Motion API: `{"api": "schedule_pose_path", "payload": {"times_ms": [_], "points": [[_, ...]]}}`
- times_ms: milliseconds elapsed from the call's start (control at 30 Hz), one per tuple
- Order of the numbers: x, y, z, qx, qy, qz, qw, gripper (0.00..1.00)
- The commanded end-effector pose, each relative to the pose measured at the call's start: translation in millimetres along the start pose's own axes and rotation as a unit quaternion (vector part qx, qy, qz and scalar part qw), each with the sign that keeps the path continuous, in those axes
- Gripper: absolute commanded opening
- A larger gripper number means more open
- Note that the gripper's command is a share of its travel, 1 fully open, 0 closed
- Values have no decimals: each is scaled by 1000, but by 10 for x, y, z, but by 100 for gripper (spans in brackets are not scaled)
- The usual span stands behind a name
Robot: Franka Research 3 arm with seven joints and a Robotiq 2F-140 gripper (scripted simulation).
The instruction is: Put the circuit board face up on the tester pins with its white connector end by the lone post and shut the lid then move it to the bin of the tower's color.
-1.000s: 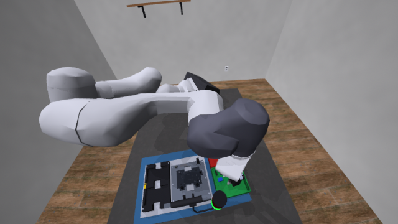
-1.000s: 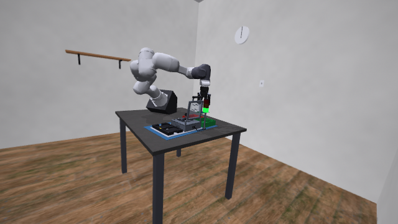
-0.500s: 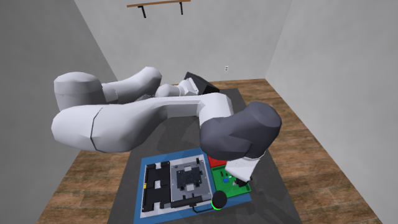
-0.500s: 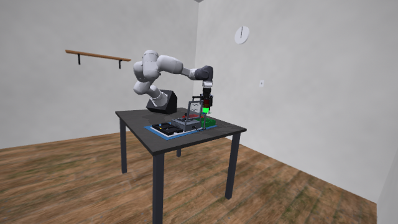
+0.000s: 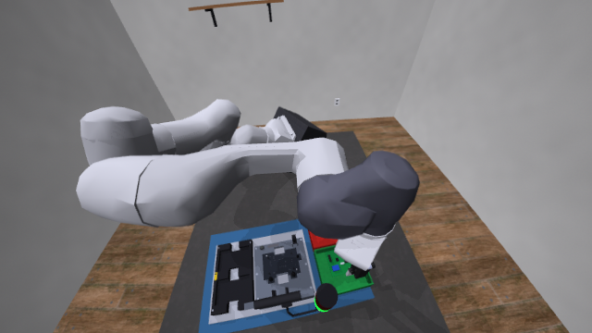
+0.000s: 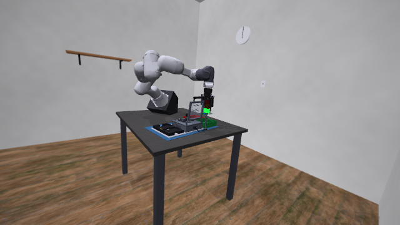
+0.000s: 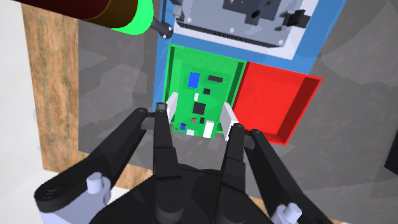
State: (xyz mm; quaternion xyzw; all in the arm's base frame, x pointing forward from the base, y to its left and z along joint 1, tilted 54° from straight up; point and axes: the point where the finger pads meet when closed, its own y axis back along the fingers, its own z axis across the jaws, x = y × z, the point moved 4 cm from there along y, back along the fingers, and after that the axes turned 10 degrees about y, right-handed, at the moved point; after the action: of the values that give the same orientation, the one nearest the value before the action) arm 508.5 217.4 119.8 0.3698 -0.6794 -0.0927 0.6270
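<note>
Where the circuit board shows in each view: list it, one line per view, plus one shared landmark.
Top: circuit board over the green bin, partly under the wrist.
Exterior: not discernible; the gripper hangs above the green bin.
Wrist: center, board between the fingers, over the green bin.
Shared landmark: the signal tower's green light.

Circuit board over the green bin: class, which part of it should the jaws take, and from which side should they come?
Its two long edges, from above. The circuit board is flat, thin and face up, components on top; the gripper already holds it that way, one pad on each long edge, over the green bin.
</note>
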Motion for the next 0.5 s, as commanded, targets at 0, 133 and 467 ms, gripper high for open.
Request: {"api": "schedule_pose_path", "payload": {"times_ms": [0,133,467], "points": [[5,0,-9,1,-4,1,1000,46],[5,-1,-9,1,-4,1,1000,46],[5,-72,-10,1,-4,1,1000,46]]}}
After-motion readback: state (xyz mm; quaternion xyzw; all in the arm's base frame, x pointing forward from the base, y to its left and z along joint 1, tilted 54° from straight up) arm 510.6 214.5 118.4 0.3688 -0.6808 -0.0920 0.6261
